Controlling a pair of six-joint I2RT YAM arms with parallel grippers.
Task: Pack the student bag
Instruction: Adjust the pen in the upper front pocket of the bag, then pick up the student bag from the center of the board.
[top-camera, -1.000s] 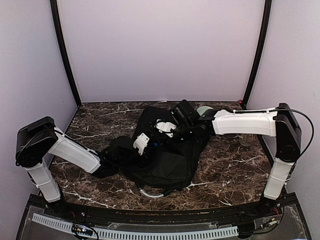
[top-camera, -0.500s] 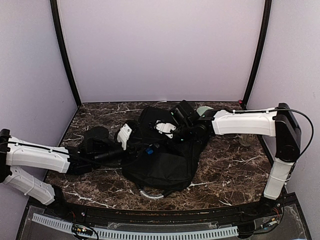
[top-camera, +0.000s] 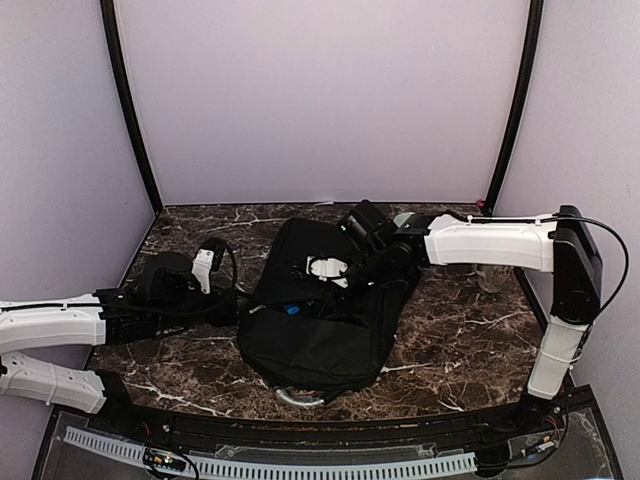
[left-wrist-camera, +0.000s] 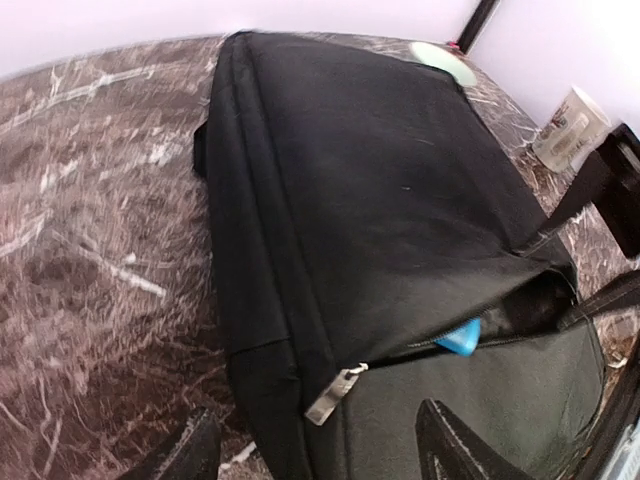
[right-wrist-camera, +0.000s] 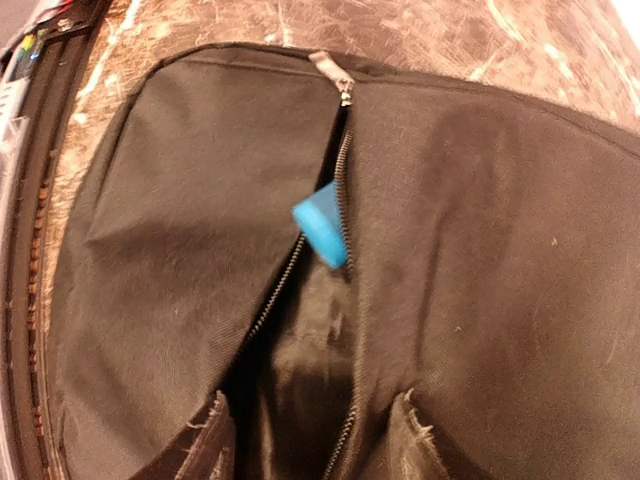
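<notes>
The student bag (top-camera: 320, 320) lies flat in the middle of the table, black, with its grey handle (top-camera: 295, 397) toward the near edge. Its zip stands partly open, and a blue object (right-wrist-camera: 322, 225) pokes out of the gap, also visible as the blue object (left-wrist-camera: 460, 337) beside the metal zip pull (left-wrist-camera: 335, 392). My right gripper (top-camera: 328, 270) hovers over the open zip, its jaws (right-wrist-camera: 305, 445) open with nothing held. My left gripper (top-camera: 215, 280) sits left of the bag's edge, open (left-wrist-camera: 320, 460) and empty.
A pale green round thing (top-camera: 405, 218) lies behind the bag at the back. A translucent cup (left-wrist-camera: 570, 125) stands to the right of the bag. Bare marble table (top-camera: 450, 340) shows on the bag's left and right; walls close in on three sides.
The left arm has pulled back leftward off the bag and its jaws have opened. The right jaws have opened too, and the bag has settled flatter.
</notes>
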